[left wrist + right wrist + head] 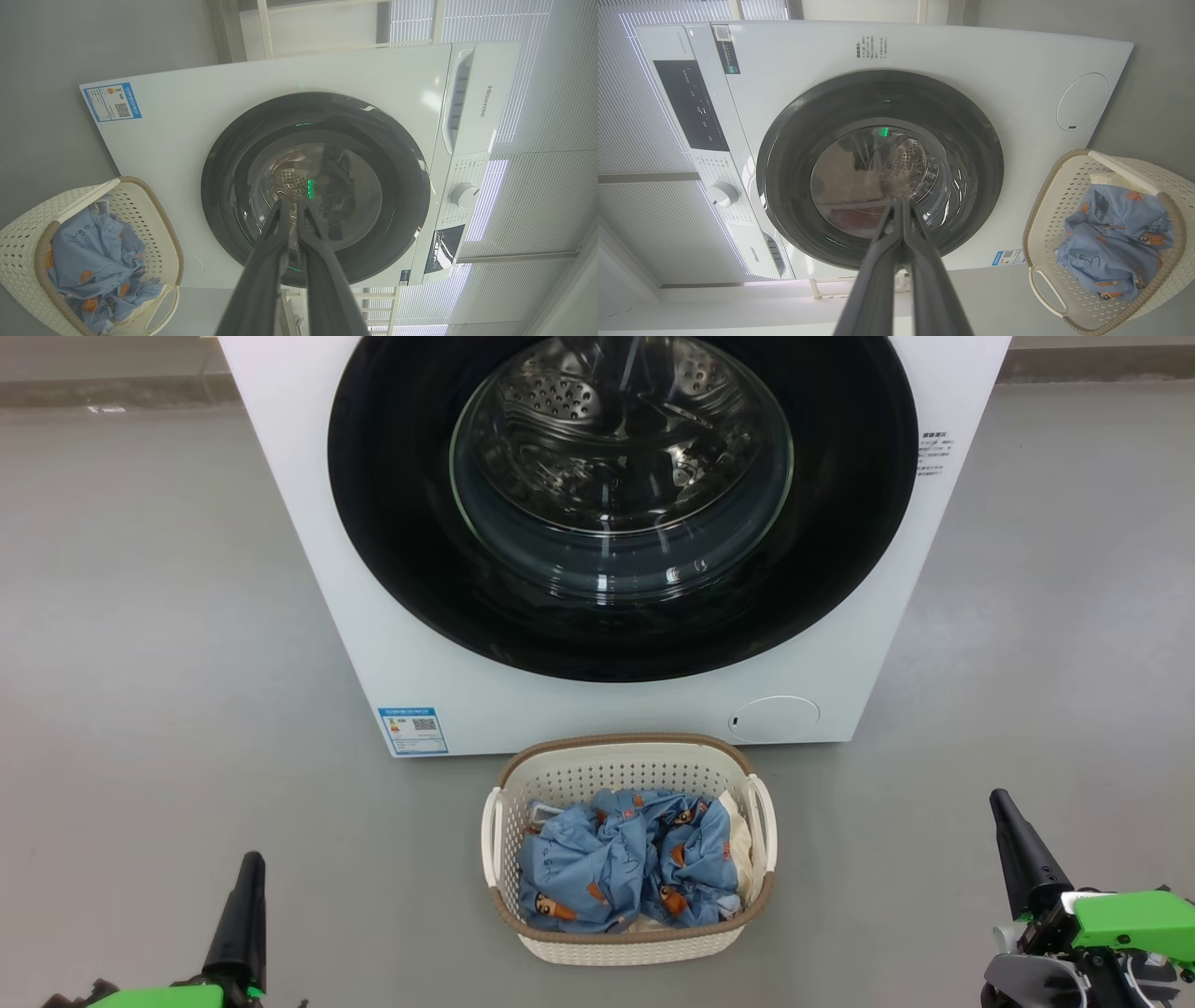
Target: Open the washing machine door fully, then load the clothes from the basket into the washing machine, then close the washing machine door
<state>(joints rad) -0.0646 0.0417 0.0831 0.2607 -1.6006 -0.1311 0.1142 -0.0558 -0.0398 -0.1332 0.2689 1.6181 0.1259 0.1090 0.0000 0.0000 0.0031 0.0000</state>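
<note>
Door (621, 495) shut, flush on the washer (308, 541) front, glass facing the robot. Basket (627, 767) on the floor just in front, centred under the door, long axis left-right, parallel to the front; probably not touching, hard to tell. Clothes (611, 868) bunched inside. Left gripper (252, 859) and right gripper (1001, 798) low either side, fingers pressed together, pointing at the washer.

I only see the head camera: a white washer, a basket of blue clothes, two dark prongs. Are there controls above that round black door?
Observer: Yes, the left wrist view shows a round white knob on the washing machine, above the washing machine door.
Operator: Are the prongs pinched shut?
Observer: The right gripper is shut, holding nothing.
Operator: And the other?
Observer: The left gripper is shut too, empty.
</note>
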